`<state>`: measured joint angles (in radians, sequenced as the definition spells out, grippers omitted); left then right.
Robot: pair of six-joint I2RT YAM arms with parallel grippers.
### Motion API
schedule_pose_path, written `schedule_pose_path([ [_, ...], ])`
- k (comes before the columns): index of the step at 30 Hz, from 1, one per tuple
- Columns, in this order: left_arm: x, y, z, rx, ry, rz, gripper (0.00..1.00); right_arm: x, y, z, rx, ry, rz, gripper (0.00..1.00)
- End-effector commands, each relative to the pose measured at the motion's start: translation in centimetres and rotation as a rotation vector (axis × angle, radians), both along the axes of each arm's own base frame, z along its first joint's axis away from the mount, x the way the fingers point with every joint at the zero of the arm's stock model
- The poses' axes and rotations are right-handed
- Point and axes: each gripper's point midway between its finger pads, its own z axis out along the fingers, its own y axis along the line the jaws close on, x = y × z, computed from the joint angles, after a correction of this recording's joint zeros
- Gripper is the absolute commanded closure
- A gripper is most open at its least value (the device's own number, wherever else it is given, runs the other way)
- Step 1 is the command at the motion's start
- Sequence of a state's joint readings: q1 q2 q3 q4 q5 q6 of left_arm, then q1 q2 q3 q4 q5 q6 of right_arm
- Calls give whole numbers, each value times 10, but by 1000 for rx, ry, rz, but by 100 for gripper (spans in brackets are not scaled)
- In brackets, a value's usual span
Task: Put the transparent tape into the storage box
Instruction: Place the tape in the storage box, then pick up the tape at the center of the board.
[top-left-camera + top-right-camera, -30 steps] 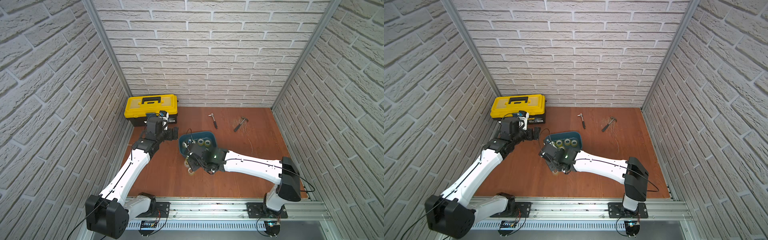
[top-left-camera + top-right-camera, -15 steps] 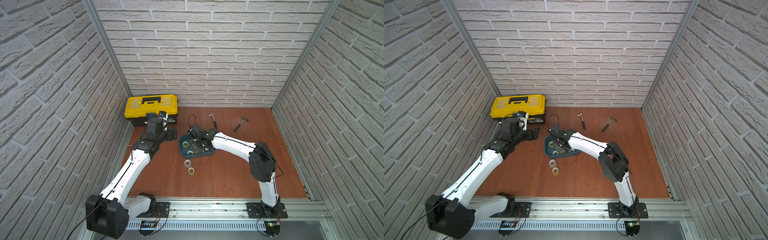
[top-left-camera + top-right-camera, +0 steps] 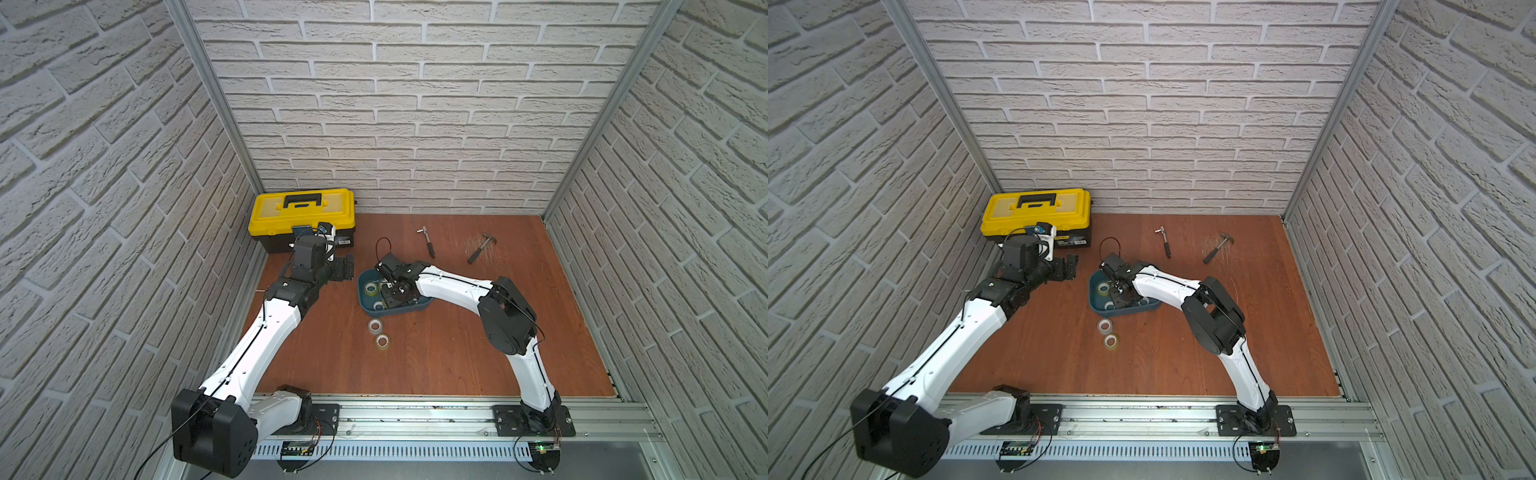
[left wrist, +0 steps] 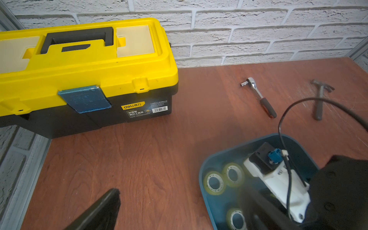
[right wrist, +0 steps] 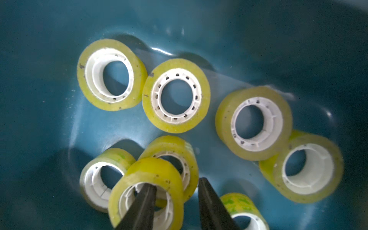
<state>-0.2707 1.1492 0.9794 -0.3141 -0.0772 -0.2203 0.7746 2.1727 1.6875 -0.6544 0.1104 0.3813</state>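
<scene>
The teal storage box lies mid-table and holds several yellowish transparent tape rolls. My right gripper reaches down into it, seen in both top views. Its jaws stand open: one finger sits inside the white core of a tilted roll, the other stands outside with a gap to that roll's wall. Two more rolls lie on the table just in front of the box. My left gripper hovers open and empty to the left of the box.
A yellow-lidded black toolbox stands at the back left against the wall. A ratchet wrench and a hammer lie behind the box toward the back right. Brick walls close in three sides.
My right arm carried a tape roll from the table in front of the box into the box, and its jaws have just parted from the roll. The left arm has stayed put.
</scene>
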Motion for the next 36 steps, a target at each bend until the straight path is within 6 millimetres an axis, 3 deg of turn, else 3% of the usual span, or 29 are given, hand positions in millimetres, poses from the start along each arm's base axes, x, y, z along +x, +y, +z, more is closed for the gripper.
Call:
schedule_pose_path([
  [1,6,1,8,-12,-39,10,2,3,3,39,76,-60,-5,52],
  [10,13,21,5,-76,-24,71,2,-9,-8,90,134,-117,-1,50],
  [16,9,19,10,-68,-54,58,2,-36,-13,120,230,-159,16,51],
  [22,9,13,8,-65,-54,41,2,-64,-38,135,279,-197,3,52],
  [28,10,10,5,-49,-34,32,2,-93,-51,112,296,-138,-13,55],
  [36,10,9,4,-39,-37,36,2,-124,-28,56,304,-47,-20,56],
])
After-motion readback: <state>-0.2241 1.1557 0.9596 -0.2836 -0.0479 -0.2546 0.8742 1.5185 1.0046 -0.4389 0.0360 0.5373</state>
